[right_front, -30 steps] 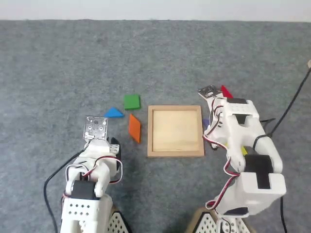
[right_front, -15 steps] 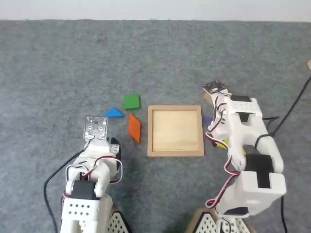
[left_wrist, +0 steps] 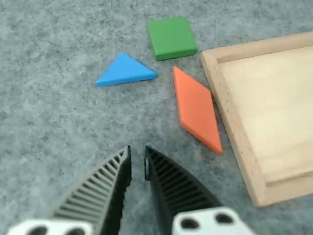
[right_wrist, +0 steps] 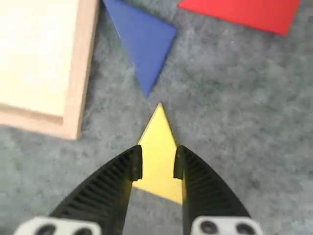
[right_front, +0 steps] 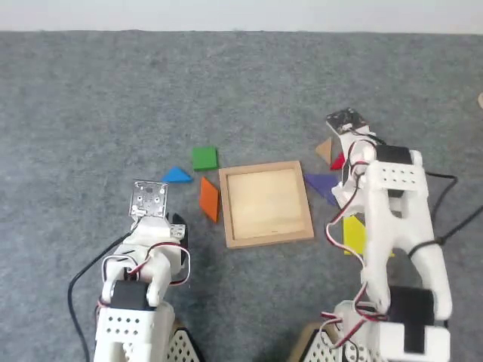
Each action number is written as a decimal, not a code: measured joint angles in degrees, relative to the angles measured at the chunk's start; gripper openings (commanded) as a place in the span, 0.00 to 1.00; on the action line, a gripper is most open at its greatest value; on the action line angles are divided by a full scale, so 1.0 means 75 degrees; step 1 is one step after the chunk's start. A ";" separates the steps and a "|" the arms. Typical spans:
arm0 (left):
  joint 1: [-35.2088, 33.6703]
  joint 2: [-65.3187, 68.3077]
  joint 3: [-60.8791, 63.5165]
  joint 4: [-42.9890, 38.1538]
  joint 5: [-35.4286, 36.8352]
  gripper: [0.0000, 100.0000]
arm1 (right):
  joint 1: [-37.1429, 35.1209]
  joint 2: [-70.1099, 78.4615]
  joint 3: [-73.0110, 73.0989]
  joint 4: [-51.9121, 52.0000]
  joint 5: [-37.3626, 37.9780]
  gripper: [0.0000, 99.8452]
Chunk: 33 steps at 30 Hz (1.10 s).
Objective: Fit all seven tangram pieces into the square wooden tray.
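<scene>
Because the yellow triangle (right_wrist: pixel 157 142) lies right under the right end effector (right_wrist: pixel 156 164), that arm is the one to pick it up. Its two fingers stand a little way apart, one on each side of the triangle's thin end, and as far as I can see they hold nothing. The triangle's long way runs the same way as the fingers. Its sharp tip points away from the arm, toward the dark blue triangle (right_wrist: pixel 142 36) just past it.

The square wooden tray (right_wrist: pixel 78 73) sits close by on the table (right_front: pixel 90 90), off to the side toward the other arm. Nothing is in it (so I think the piece would have to go sideways to get there). The left end effector (left_wrist: pixel 137 157) is well away from the yellow piece, near the orange piece (left_wrist: pixel 197 108). Its fingers are all but closed, with nothing between them.

Some things are hard to tell. The wide end of the yellow triangle is partly hidden behind the fingers. I cannot tell if the fingers touch it or hang above it. The red piece (right_wrist: pixel 244 10) is cut off at the edge of the right wrist view, and in the high view the arm covers part of it.
</scene>
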 measured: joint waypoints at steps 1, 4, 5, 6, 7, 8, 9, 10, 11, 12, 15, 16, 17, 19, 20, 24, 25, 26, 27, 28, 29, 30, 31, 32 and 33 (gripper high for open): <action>0.0000 0.0000 0.0000 0.0000 0.0000 0.05 | 0.0000 -0.0082 0.0152 0.0211 0.0305 0.15; 0.0000 0.0000 0.0000 0.0000 0.0000 0.05 | -0.0023 -0.0328 0.0821 0.0481 0.1231 0.25; 0.0000 0.0000 0.0000 0.0000 0.0000 0.05 | -0.0023 -0.0445 0.1067 0.0481 0.1477 0.28; 0.0000 0.0000 0.0000 0.0000 0.0000 0.05 | -0.0023 -0.0563 0.1301 0.0481 0.1700 0.31; 0.0000 0.0000 0.0000 0.0000 0.0000 0.05 | -0.0023 -0.0703 0.1524 0.0481 0.1911 0.34; 0.0000 0.0000 0.0000 0.0000 0.0000 0.05 | -0.0023 -0.0821 0.1711 0.0481 0.2110 0.35; 0.0000 0.0000 0.0000 0.0000 0.0000 0.05 | -0.0023 -0.0938 0.1864 0.0410 0.2274 0.36; 0.0000 0.0000 0.0000 0.0000 0.0000 0.05 | -0.0023 -0.1020 0.1981 0.0316 0.2379 0.36; 0.0000 0.0000 0.0000 0.0000 0.0000 0.05 | -0.0023 -0.1078 0.2098 0.0211 0.2450 0.36; 0.0000 0.0000 0.0000 0.0000 0.0000 0.05 | -0.0023 -0.1102 0.2204 0.0094 0.2473 0.36; 0.0000 0.0000 0.0000 0.0000 0.0000 0.05 | -0.0105 -0.1149 0.2579 -0.0340 0.2555 0.36; 0.0000 0.0000 0.0000 0.0000 0.0000 0.05 | -0.0199 -0.1149 0.2719 -0.0527 0.2555 0.36; 0.0000 0.0000 0.0000 0.0000 0.0000 0.05 | -0.0270 -0.1149 0.2872 -0.0750 0.2555 0.36; 0.0000 0.0000 0.0000 0.0000 0.0000 0.05 | -0.0387 -0.1149 0.3118 -0.1172 0.2579 0.36; 0.0000 0.0000 0.0000 0.0000 0.0000 0.05 | -0.0399 -0.1149 0.3188 -0.1348 0.2579 0.36; 0.0000 0.0000 0.0000 0.0000 0.0000 0.05 | -0.0375 -0.0949 0.3212 -0.1723 0.2579 0.36; 0.0000 0.0000 0.0000 0.0000 0.0000 0.05 | -0.0375 -0.0762 0.3200 -0.1735 0.2579 0.36; 0.0000 0.0000 0.0000 0.0000 0.0000 0.05 | -0.0375 -0.0539 0.3130 -0.1735 0.2579 0.36; 0.0000 0.0000 0.0000 0.0000 0.0000 0.05 | -0.0340 -0.0270 0.3012 -0.1735 0.2590 0.36; 0.0000 0.0000 0.0000 0.0000 0.0000 0.05 | -0.0246 0.0012 0.2860 -0.1735 0.2590 0.36; 0.0000 0.0000 0.0000 0.0000 0.0000 0.05 | -0.0141 0.0293 0.2684 -0.1735 0.2590 0.36; 0.0000 0.0000 0.0000 0.0000 0.0000 0.05 | -0.0035 0.0563 0.2497 -0.1700 0.2590 0.36; 0.0000 0.0000 0.0000 0.0000 0.0000 0.05 | 0.0047 0.0785 0.2309 -0.1653 0.2590 0.36; 0.0000 0.0000 0.0000 0.0000 0.0000 0.05 | 0.0117 0.0961 0.2157 -0.1594 0.2590 0.36; 0.0000 0.0000 0.0000 0.0000 0.0000 0.05 | 0.0164 0.1102 0.2016 -0.1559 0.2602 0.36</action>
